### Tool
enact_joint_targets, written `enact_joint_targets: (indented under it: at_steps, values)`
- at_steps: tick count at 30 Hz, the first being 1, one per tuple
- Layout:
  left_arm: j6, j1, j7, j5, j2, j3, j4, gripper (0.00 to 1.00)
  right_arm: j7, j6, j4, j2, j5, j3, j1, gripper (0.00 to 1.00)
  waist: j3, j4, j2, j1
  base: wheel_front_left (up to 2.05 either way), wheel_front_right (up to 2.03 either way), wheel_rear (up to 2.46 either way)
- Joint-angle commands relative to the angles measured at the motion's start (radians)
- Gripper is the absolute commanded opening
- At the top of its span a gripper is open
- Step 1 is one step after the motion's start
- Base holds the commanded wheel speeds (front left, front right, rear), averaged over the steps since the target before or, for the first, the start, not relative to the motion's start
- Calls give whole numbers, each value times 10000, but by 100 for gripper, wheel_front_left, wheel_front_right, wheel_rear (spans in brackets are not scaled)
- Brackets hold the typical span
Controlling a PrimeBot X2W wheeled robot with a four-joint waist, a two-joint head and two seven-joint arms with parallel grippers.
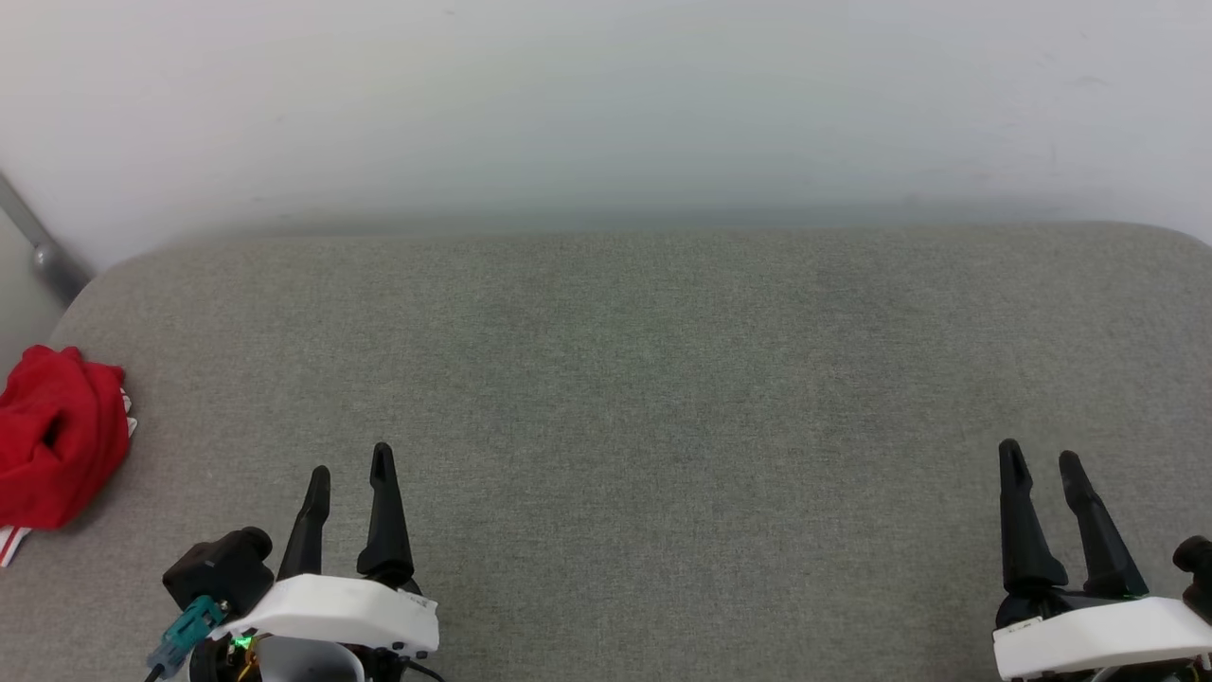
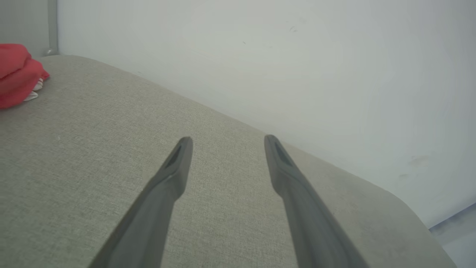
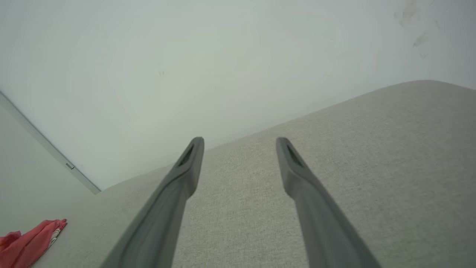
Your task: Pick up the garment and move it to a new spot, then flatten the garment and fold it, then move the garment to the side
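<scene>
Nearest, the left hand (image 1: pixel 350 459) and right hand (image 1: pixel 1040 451) hover at the near edge of the grey fabric desk (image 1: pixel 663 379). Each has its fingers apart, holds nothing, and points toward the far side. Farther out, at the desk's left edge, lies the garment (image 1: pixel 57 436), a crumpled red heap with a little white striped trim showing beneath. The frame cuts it off, so it may hang over the edge. It is well apart from the left hand. Beyond stands a pale wall (image 1: pixel 606 114). In my judgement nothing is done yet: pickup, move, flattening, fold and shift aside are all left. The left hand is the closer one for the first grasp.
</scene>
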Motion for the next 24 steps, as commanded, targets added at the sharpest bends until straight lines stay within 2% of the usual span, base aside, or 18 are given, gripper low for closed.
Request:
enact_joint_targets:
  at_steps: [1, 24]
  values:
    - [70, -13, -125, 381, 24, -64, -170, 100, -112, 1, -169, -4, -343, 7, 45, 100, -1, 8, 0, -1, 0, 0, 0]
    - [208, 268, -652, 2503, 23, -444, -250, 100, -648, 0, -567, 1, -2147, -15, 451, 100, 10, 82, 0, -1, 0, 0, 0]
